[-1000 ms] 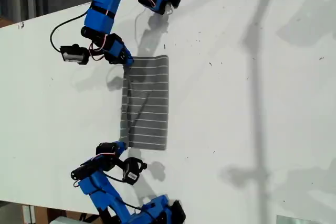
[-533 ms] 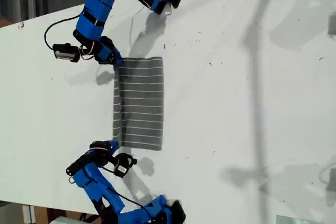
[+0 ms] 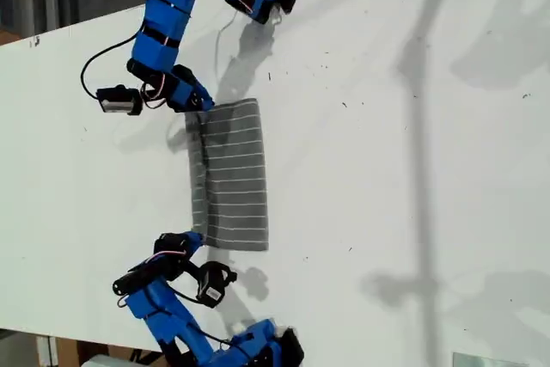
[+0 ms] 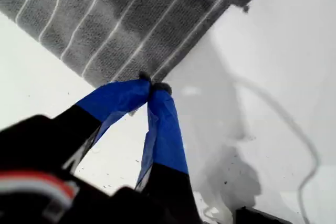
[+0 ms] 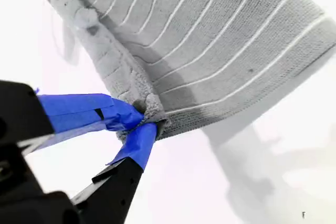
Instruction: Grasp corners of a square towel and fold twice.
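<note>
Grey towel (image 3: 229, 176) lies folded on the white table (image 3: 387, 169) in the exterior view, between two blue arms. In the first wrist view, my first gripper (image 4: 149, 86) is closed at the towel's (image 4: 131, 19) edge; whether it pinches cloth, I cannot tell. In the second wrist view, my second gripper (image 5: 144, 121) pinches a corner (image 5: 152, 111).

Bright, even light washes the white table (image 3: 412, 169) almost to glare in both wrist views, long soft grey shadows fall across it toward the exterior view's right, the towel (image 3: 229, 176) stays fairly sharp, and the dark gripper bodies close to the wrist cameras are blurred.
</note>
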`<state>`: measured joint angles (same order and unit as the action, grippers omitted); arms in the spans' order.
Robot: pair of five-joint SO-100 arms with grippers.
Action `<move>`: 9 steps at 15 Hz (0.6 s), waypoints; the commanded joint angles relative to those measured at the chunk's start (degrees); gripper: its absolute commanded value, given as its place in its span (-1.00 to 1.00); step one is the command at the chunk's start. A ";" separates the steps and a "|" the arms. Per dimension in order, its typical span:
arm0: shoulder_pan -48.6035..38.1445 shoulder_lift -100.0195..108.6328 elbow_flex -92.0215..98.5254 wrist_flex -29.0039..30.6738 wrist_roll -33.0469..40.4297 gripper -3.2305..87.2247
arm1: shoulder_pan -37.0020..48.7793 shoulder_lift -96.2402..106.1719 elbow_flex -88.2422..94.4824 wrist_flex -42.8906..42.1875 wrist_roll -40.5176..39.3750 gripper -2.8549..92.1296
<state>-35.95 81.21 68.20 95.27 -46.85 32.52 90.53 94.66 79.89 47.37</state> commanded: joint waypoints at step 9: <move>0.62 2.64 3.60 -3.08 -0.26 -0.93 | 5.98 -29.71 -23.55 -2.11 -7.38 -0.23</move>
<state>-35.60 81.39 72.60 92.64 -47.64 36.56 62.40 77.87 77.70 41.57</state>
